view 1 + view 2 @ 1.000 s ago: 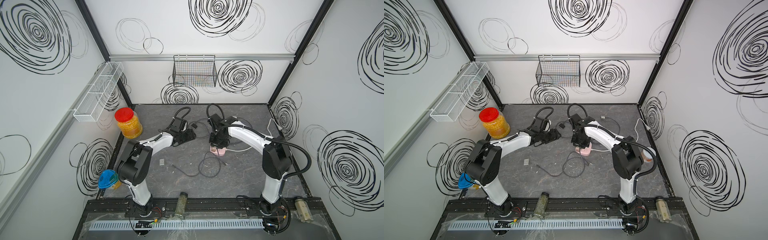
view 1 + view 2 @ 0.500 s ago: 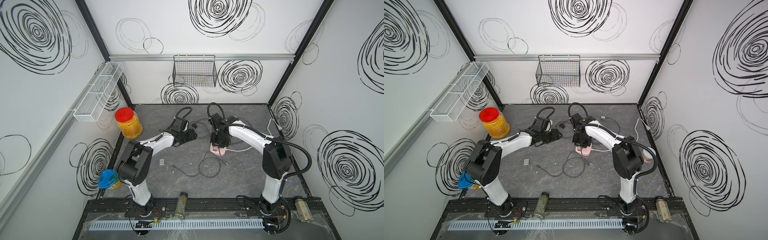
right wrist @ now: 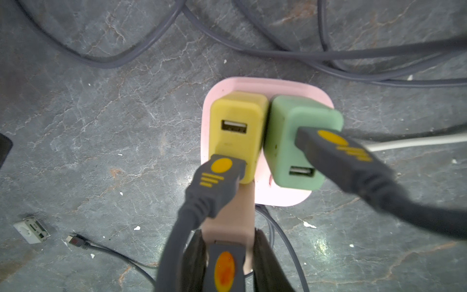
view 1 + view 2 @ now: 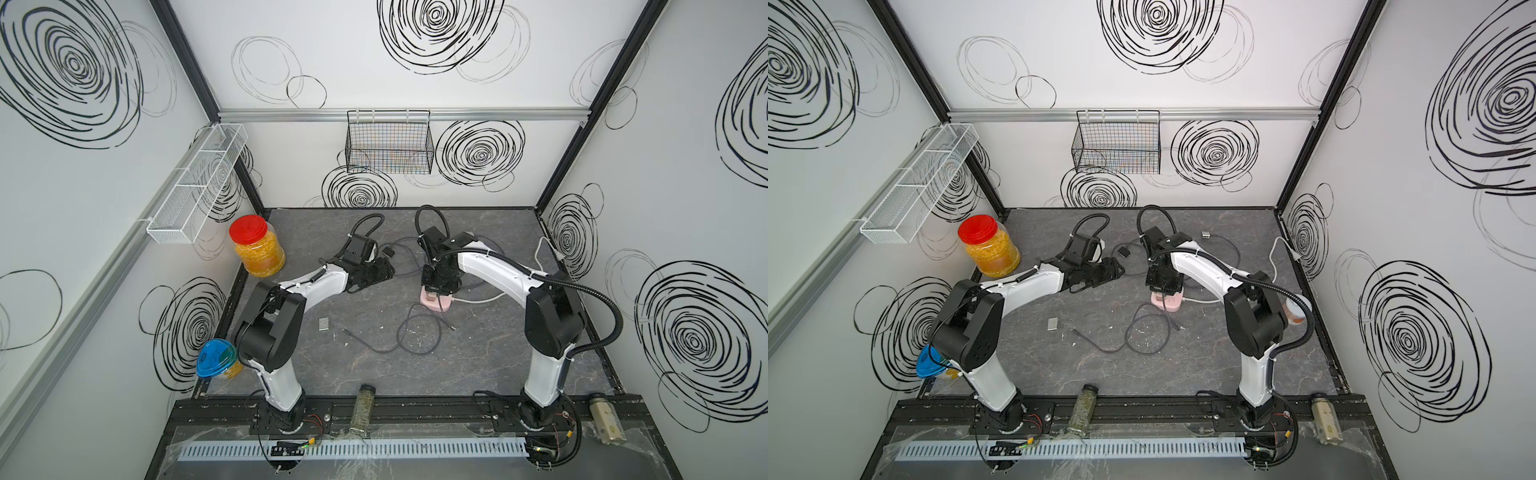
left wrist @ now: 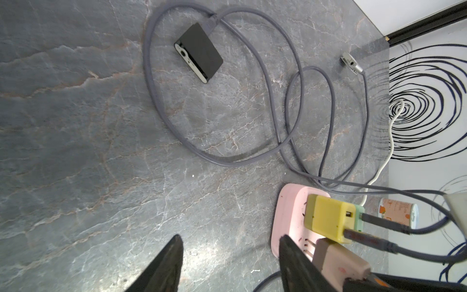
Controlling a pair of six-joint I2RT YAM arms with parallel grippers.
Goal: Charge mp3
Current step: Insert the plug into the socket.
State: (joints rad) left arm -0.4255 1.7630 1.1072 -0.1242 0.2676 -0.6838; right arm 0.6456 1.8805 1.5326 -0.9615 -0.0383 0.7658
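My right gripper (image 3: 227, 235) is shut on a pale pink charger plug (image 3: 227, 215) with a grey USB cable in it. It holds the plug upright at the pink power strip (image 3: 262, 83), beside the yellow charger (image 3: 237, 131) and green charger (image 3: 298, 141); the plug's prongs (image 5: 309, 249) still show above the strip. My left gripper (image 5: 230, 240) is open over bare table beside the strip (image 5: 288, 202). A small white mp3 player (image 3: 31, 230) lies loose near a free cable end (image 3: 75, 241). A black player (image 5: 198, 57) and a silver one (image 5: 351, 63) each have a cable attached.
Grey cables loop over the middle of the table (image 4: 415, 332). A red-lidded jar (image 4: 255, 247) stands at the left edge and a blue-lidded tub (image 4: 216, 359) nearer the front. A spice jar (image 4: 365, 405) lies on the front rail. A can (image 4: 1293, 309) is by the right arm.
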